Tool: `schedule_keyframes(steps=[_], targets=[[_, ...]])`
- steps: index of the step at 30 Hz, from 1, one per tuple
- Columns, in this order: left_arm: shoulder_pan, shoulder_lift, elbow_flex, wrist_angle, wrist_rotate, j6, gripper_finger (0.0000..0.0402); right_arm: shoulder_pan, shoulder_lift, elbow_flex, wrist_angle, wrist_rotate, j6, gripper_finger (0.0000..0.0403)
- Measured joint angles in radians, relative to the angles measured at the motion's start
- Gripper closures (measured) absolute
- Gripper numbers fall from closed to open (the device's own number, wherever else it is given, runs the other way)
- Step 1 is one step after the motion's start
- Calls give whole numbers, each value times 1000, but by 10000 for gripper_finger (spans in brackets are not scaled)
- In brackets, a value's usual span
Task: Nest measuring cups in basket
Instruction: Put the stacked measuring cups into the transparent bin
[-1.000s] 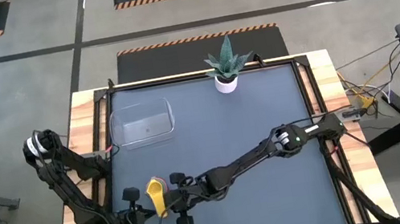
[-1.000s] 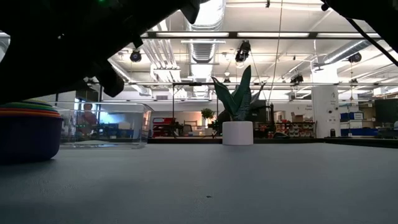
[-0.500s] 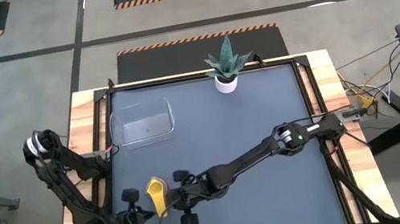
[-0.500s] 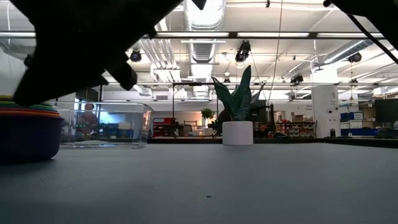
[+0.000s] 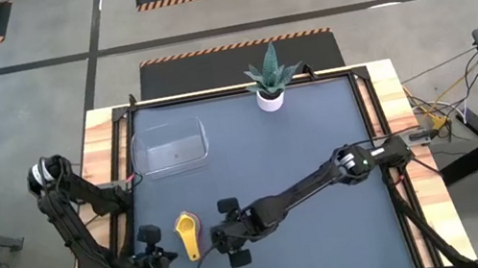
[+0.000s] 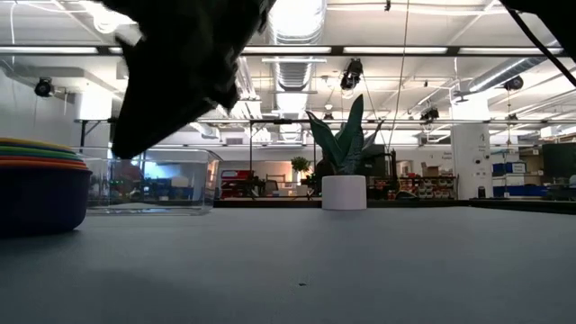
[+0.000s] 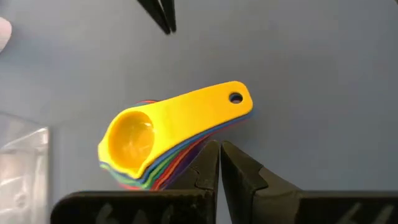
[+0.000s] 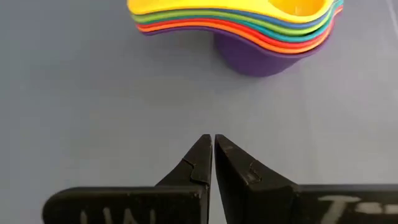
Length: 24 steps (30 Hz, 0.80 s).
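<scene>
Right gripper (image 5: 215,242) sits low over the dark table (image 5: 301,153), just beside the stack of measuring cups (image 5: 186,234) on the side away from the left arm, fingers pressed together and holding nothing; its wrist view shows the closed fingertips (image 8: 211,152) short of the stack's purple base cup (image 8: 261,59), with bare table between them. Left gripper (image 5: 164,256) waits on the opposite side of the stack, near the table's front-left corner, also clenched and empty; its wrist view places the closed fingertips (image 7: 219,155) close under the stack's fanned handles. The stack is nested, yellow cup (image 7: 168,124) on top, and lies on the open table, well apart from the clear basket (image 5: 169,147), which stands toward the far-left corner and holds no cup. Open surface lies between the stack and the basket, and most of the table on the stack's right-arm side is free except for the right arm stretched across it. A white plant pot (image 5: 270,99) stands at the far edge, well apart from the stack. In the low view the stack (image 6: 40,189) is cut off by the frame edge, and a dark arm mass (image 6: 189,63) blocks the upper left. Colours of the inner cups show only as thin rims.
</scene>
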Motion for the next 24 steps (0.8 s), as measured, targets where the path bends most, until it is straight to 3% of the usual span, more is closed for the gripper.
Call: schedule_keyframes(steps=[5,14,20,24], targets=[[35,-1,93,-135,45,56,402,16,-24,0,-44,4,-27,394],[133,-9,144,-151,191,334,402,34,-58,-33,-134,32,-33,394],[203,-31,137,-162,279,444,402,35,-124,-135,-144,55,-9,394],[238,-45,121,-162,316,502,402,35,-194,-253,-43,56,-13,394]])
